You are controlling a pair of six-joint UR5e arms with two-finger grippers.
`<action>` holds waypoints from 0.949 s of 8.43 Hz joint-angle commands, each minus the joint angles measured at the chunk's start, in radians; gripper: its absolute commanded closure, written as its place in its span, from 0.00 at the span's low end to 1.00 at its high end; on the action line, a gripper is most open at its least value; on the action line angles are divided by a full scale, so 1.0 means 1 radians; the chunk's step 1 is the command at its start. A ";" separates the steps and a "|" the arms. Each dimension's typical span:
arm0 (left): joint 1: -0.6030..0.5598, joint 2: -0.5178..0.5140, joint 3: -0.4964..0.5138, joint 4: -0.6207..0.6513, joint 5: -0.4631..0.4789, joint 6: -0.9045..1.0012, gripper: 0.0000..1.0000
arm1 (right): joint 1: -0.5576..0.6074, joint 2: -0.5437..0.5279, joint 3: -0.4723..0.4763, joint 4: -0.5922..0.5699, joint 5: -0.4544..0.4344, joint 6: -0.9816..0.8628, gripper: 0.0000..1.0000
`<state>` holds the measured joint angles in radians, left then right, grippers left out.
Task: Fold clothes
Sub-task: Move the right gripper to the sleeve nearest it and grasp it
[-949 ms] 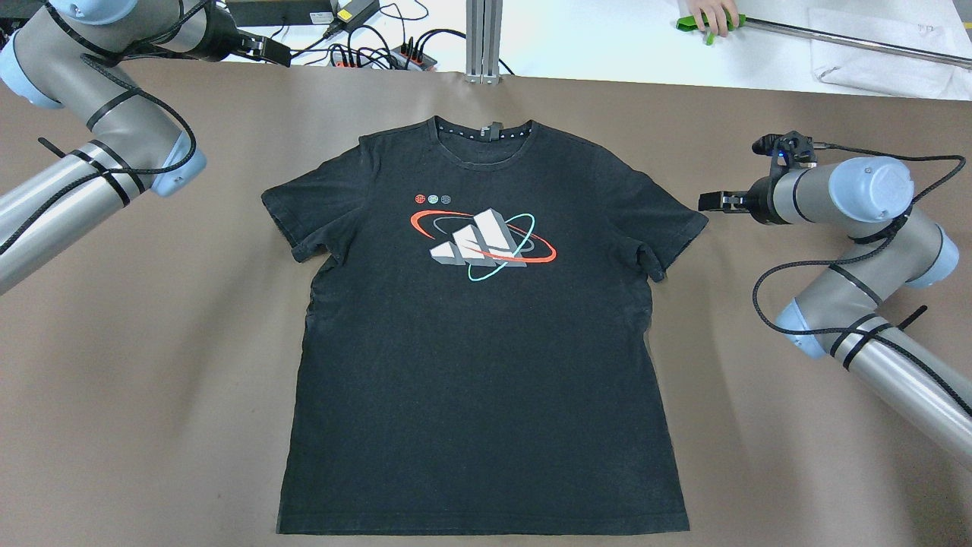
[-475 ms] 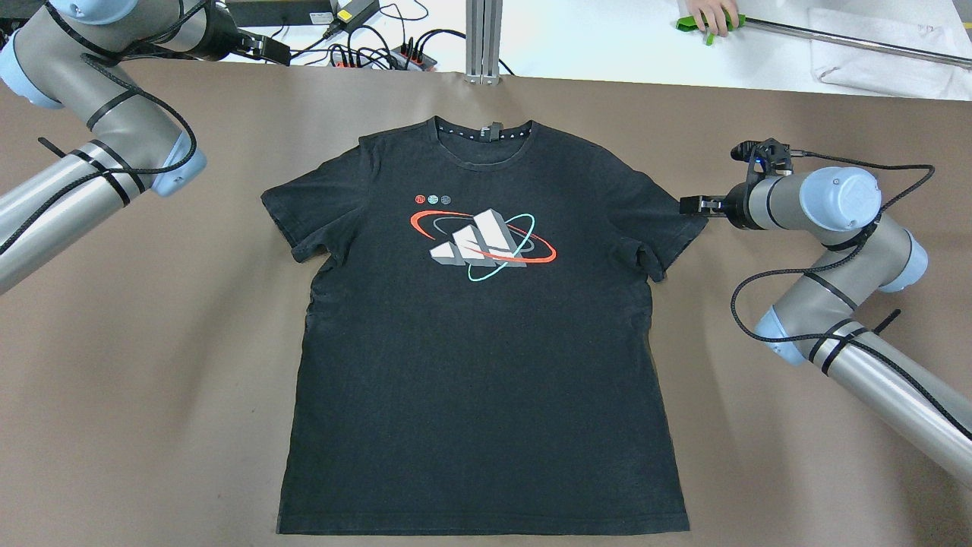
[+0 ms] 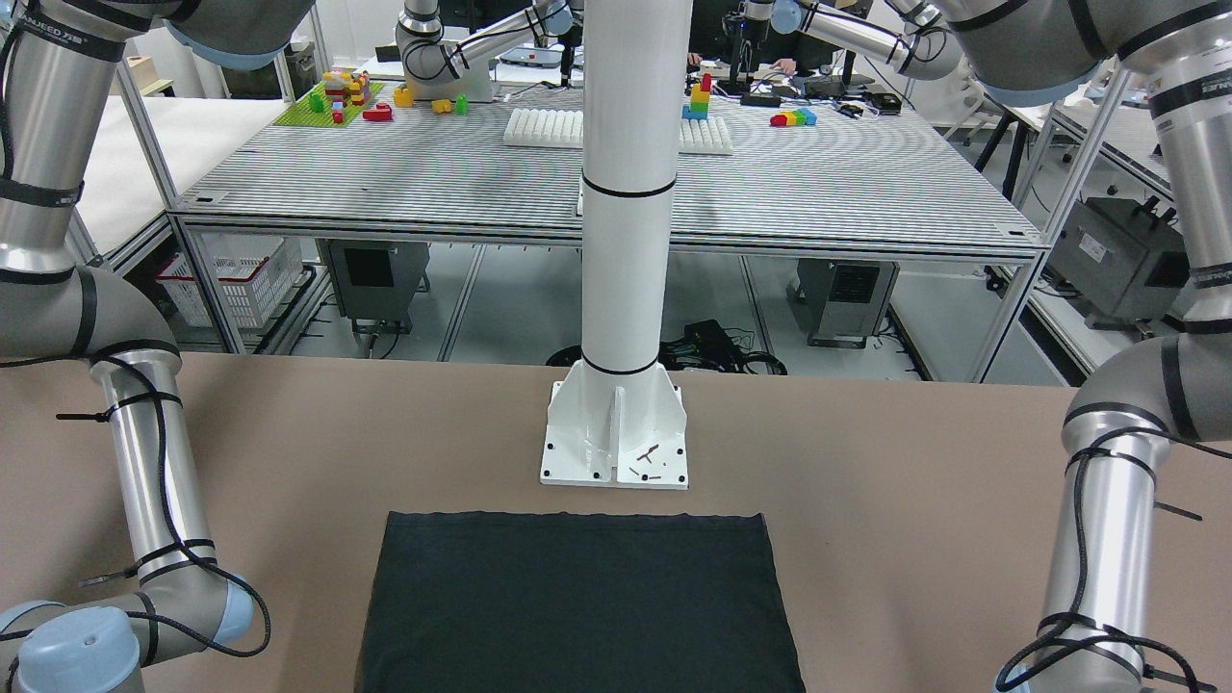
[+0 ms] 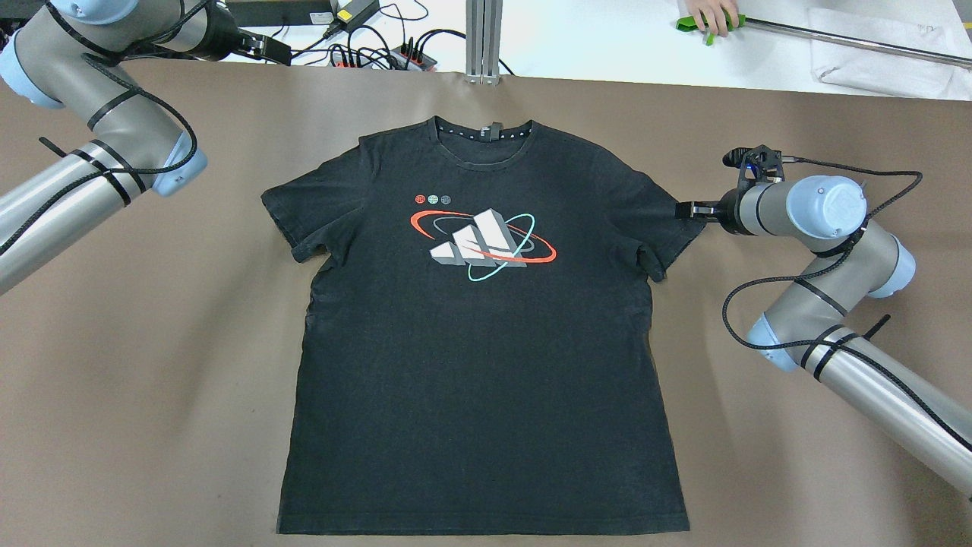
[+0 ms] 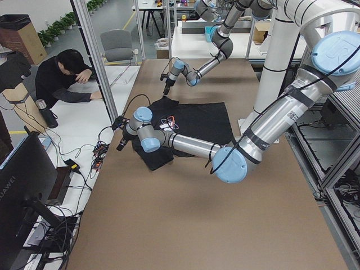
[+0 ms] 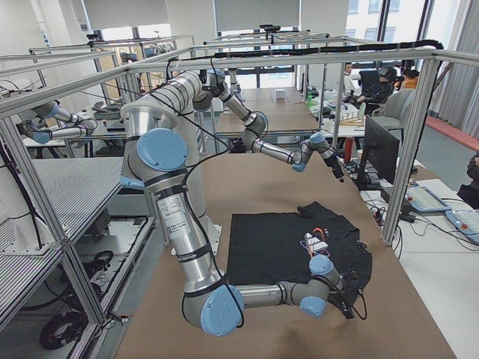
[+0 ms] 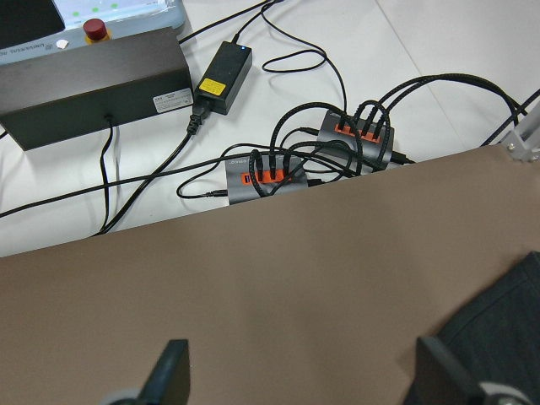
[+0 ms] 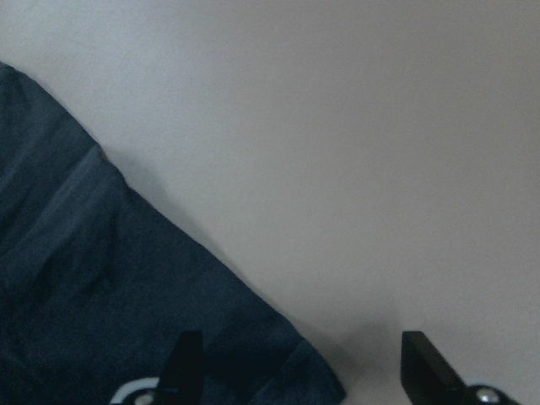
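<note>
Overhead, the T-shirt (image 4: 478, 365) is laid flat mid-table; the right gripper (image 4: 681, 210) has been brought left to its right sleeve hem. From the right wrist, spread jaws are seen straddling that hem: a pinch seems due. From the left wrist, the left gripper (image 7: 304, 381) is seen spread, far left.

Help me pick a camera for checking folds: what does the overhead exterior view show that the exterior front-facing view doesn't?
Only overhead: the print, the collar, and the right tool at the edge of a sleeve. Only front-facing: the white pillar standing just beyond the hem. Both: the black T-shirt lying flat on the brown table.
</note>
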<state>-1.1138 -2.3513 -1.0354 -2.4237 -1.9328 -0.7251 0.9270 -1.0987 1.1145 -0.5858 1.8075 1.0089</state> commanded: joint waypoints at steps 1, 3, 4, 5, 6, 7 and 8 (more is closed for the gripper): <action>0.000 -0.002 0.000 0.000 0.000 -0.002 0.06 | -0.007 0.000 -0.001 -0.002 -0.008 0.000 0.60; 0.000 -0.006 -0.002 0.002 0.000 -0.004 0.06 | -0.011 -0.006 0.004 -0.003 -0.008 -0.001 0.98; 0.000 -0.011 -0.002 0.002 0.000 -0.017 0.06 | -0.011 -0.004 0.007 -0.005 -0.004 0.000 1.00; 0.000 -0.013 -0.002 0.002 0.000 -0.020 0.06 | -0.010 0.000 0.008 -0.005 -0.001 0.002 1.00; 0.000 -0.013 -0.002 0.002 0.000 -0.020 0.06 | -0.010 0.000 0.013 -0.005 0.004 0.002 1.00; 0.000 -0.013 -0.002 0.003 0.000 -0.020 0.06 | -0.010 0.000 0.027 -0.005 0.007 0.002 1.00; 0.000 -0.013 -0.002 0.003 0.000 -0.020 0.06 | 0.001 0.005 0.047 -0.017 0.038 0.000 1.00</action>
<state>-1.1137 -2.3633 -1.0370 -2.4215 -1.9328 -0.7446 0.9174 -1.0989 1.1329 -0.5910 1.8128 1.0106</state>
